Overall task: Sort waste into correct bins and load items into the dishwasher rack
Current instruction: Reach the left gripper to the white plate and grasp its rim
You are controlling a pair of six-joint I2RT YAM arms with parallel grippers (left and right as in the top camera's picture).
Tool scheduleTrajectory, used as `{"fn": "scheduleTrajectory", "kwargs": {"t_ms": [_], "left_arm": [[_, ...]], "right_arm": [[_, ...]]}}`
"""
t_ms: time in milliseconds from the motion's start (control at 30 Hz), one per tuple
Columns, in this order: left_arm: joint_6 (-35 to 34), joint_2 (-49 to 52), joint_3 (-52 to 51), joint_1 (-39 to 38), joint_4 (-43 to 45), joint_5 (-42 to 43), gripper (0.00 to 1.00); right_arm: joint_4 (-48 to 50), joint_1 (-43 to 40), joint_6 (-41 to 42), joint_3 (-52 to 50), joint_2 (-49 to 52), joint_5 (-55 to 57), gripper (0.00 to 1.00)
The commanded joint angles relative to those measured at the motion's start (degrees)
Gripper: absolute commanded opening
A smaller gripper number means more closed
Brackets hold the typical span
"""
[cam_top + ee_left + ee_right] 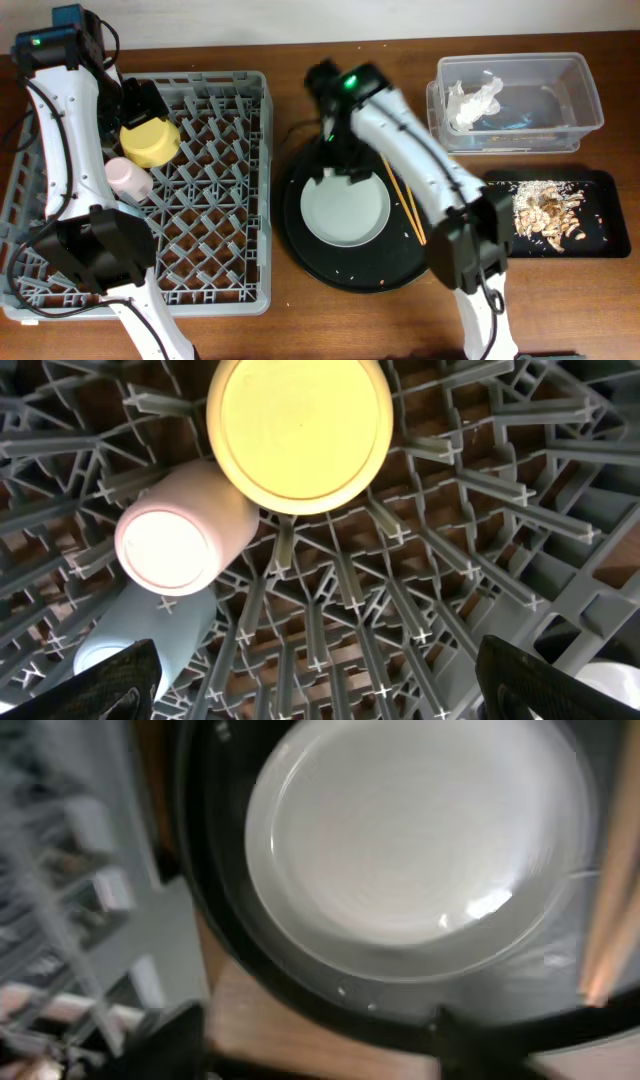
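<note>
The left pincer (330, 685) hangs over the dishwasher rack (470, 550) with its two dark fingertips (115, 682) spread wide and nothing between them. Just beyond it, in the left wrist view, three things lie close together among the rack's upright pegs. The yellow bowl (300, 430) seems to sit mouth-down. The small pink cup (170, 545) stands mouth-down against the bowl's edge, and the small light-blue cup (140, 630) lies beside the pink one, nearest the left fingertip. From overhead these sit in the rack's far left part, with the left arm crossing above them.

The right pincer (320, 1050) hovers high over the far part of the large round black tray (215, 920). The picture is blurred, but its fingers show as dark shapes set apart, gripping nothing. Below it, the pale grey-white round plate (420, 830) lies flat in the tray. The pair of brown chopsticks (405, 205) lies in the same tray, just right of the plate.

Further right on the tabletop (300, 320) stands the clear plastic tub (585, 100), with the crumpled white paper napkin (472, 102) in its left end. In front of it, the shallow black rectangular tray (605, 225) holds the beige-brown food scraps (545, 210).
</note>
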Motion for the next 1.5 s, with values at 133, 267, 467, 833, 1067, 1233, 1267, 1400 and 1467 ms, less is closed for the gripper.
{"fn": "scheduleTrajectory", "kwargs": {"t_ms": [133,267,467,833,1067,1233,1267,1400,1467], "left_arm": [[0.28,-0.02,0.68,0.46,0.09,-0.28,0.99],[0.28,-0.02,0.68,0.46,0.09,-0.28,0.99],[0.26,-0.02,0.68,0.46,0.37,6.49,0.99],[7.19,0.02,-3.78,-25.88,1.33,18.95,0.99],[2.05,0.59,-13.79,-54.71,17.20,-2.67,0.89],[-5.14,4.96,-22.10,-61.02,27.02,-1.68,0.68],[-6.08,6.14,-22.12,-62.01,27.56,-1.42,0.67],[-12.33,10.40,-22.12,-64.72,28.52,-5.95,0.56],[-12.76,11.72,-22.12,-64.70,28.35,-6.47,0.52]], "right_arm": [[-6.51,-22.97,-6.40,20.50,-10.62,10.51,0.99],[-6.49,-40.81,-6.38,20.37,-11.67,18.14,0.99],[-6.47,-55.23,-6.38,20.28,-11.56,18.14,0.99],[-6.49,-57.99,-6.38,20.28,-11.56,18.14,0.99],[-6.49,-57.99,-6.38,20.28,-11.56,18.12,0.99],[-6.49,-57.99,-6.38,20.28,-11.56,18.12,0.99],[-6.49,-57.99,-6.38,20.28,-11.56,18.12,0.99],[-6.49,-57.99,-6.38,20.28,-11.56,18.14,0.99],[-6.49,-57.99,-6.38,20.28,-11.56,18.12,0.99]]}}
